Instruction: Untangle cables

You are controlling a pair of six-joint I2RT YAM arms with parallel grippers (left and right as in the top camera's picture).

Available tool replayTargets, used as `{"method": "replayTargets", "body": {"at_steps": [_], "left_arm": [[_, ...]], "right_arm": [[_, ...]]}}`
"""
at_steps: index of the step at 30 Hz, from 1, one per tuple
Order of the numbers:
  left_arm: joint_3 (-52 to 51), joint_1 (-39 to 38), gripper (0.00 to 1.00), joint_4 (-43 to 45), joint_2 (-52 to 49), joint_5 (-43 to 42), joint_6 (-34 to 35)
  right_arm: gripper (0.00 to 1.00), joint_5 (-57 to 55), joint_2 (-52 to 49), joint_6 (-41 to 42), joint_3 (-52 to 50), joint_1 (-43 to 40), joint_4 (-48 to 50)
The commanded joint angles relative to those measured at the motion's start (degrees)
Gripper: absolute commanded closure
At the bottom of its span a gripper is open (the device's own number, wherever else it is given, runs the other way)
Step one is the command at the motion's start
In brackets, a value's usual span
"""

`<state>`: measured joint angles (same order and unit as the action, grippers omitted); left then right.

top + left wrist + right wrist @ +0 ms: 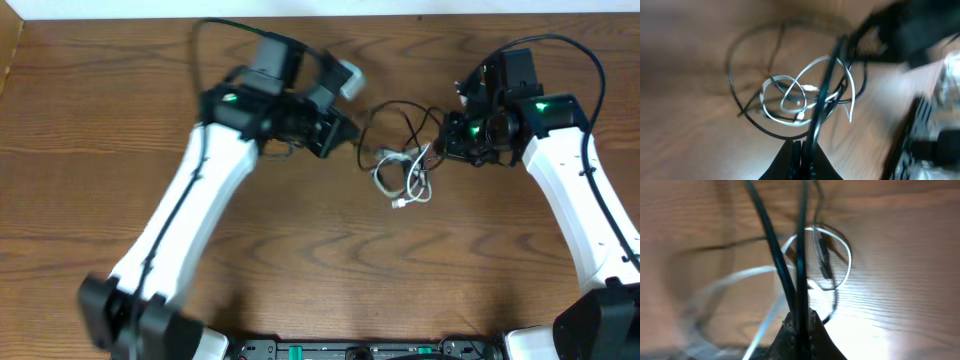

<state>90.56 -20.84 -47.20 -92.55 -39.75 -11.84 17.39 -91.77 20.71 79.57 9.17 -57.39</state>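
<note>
Two cords, a black cord (pixel 822 95) and a white cord (pixel 405 178), are hanging snarled together above the table (pixel 320 270), sitting between the two tools. The left tool (pixel 801 150) is pressing its tips together on one strand of the black cord, which is running taut up and away from it. The right tool (pixel 800 327) is pinching black cord too, with two strands rising straight out of its closed tips. The white cord is looping slack just beyond both tools, threading through the black loops. These cords are looking light, limp and a bit slick, so I'm judging that any tug is dragging the whole bundle along. The better hold seems to be a free loop or a spot near a plug end, clear of the crossings.
</note>
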Motion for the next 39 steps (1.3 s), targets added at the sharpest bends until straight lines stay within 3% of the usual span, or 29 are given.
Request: {"method": "replayTargets", "body": {"at_steps": [1,12,19,23,29,34,37,39], "left_arm": [[2.6,2.4,0.93,1.9,7.0,4.5,10.0],[2.6,3.2,0.92,2.3,18.0,26.1,17.1],[2.6,3.2,0.92,-1.9,18.5,40.9,28.2],[2.6,3.2,0.93,-4.7,17.8,45.6,30.0],[2.6,3.2,0.93,-6.2,17.3,50.9,31.8],[2.6,3.2,0.93,-5.1,17.0,64.5,32.7],[2.6,3.5,0.92,-4.4,16.6,71.1,33.0],[2.6,4.0,0.93,-4.3,16.4,71.8,33.0]], "right_arm": [[0.99,-9.7,0.7,3.1,-2.8,-0.6,0.5],[0.97,-12.7,0.7,6.1,-11.6,-0.6,6.3],[0.94,-13.4,0.7,6.5,-14.5,-0.6,7.9],[0.94,-14.9,0.7,6.5,-14.6,-0.6,7.8],[0.92,-28.2,0.7,10.2,-14.6,-0.6,4.6],[0.87,-40.4,0.7,13.3,-14.6,-0.7,0.0],[0.76,-46.7,0.7,16.1,-14.6,-1.3,-2.9],[0.74,-48.1,0.7,17.0,-14.6,-2.0,-3.9]]}}
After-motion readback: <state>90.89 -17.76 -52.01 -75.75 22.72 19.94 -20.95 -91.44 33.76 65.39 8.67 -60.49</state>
